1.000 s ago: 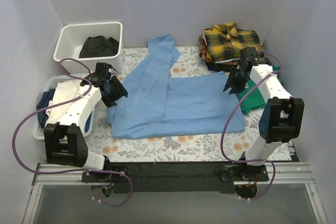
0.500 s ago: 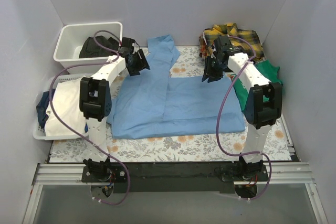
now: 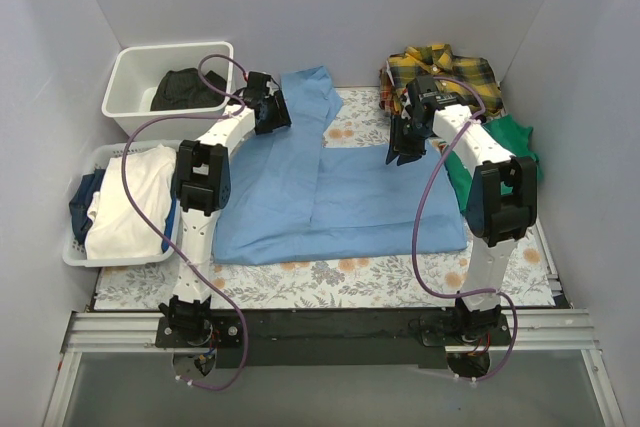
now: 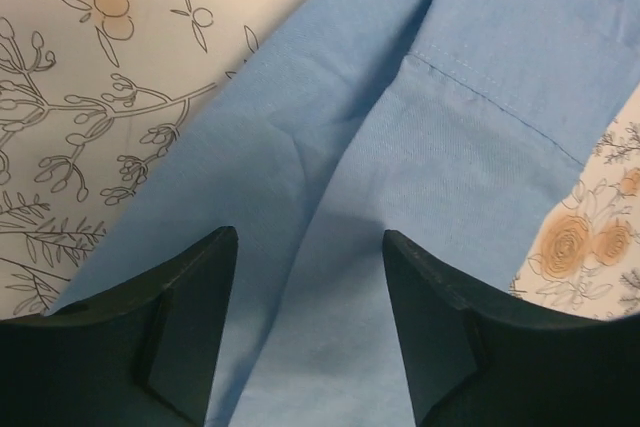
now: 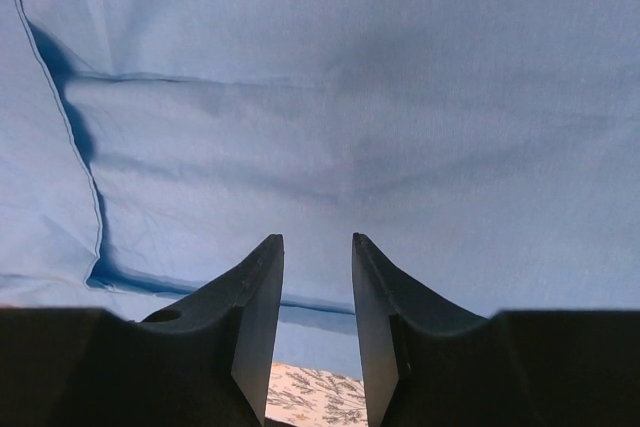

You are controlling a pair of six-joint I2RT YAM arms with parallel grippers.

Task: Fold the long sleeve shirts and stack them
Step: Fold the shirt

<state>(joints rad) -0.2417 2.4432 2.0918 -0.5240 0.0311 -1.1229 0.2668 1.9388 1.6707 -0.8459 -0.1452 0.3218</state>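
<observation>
Light blue shirt (image 3: 340, 192): smooth woven cloth, stitched seams, spread flat. Left gripper (image 4: 308, 237) over its sleeve, black jaws parted, empty. Right gripper (image 5: 316, 239) over its far right edge, likewise.

The top view looks down from high behind. The wrist views look closely past the left pincer (image 4: 307, 235) and the right pincer (image 5: 316, 238) onto the light blue shirt (image 3: 350, 197) just ahead, which all three share.
</observation>
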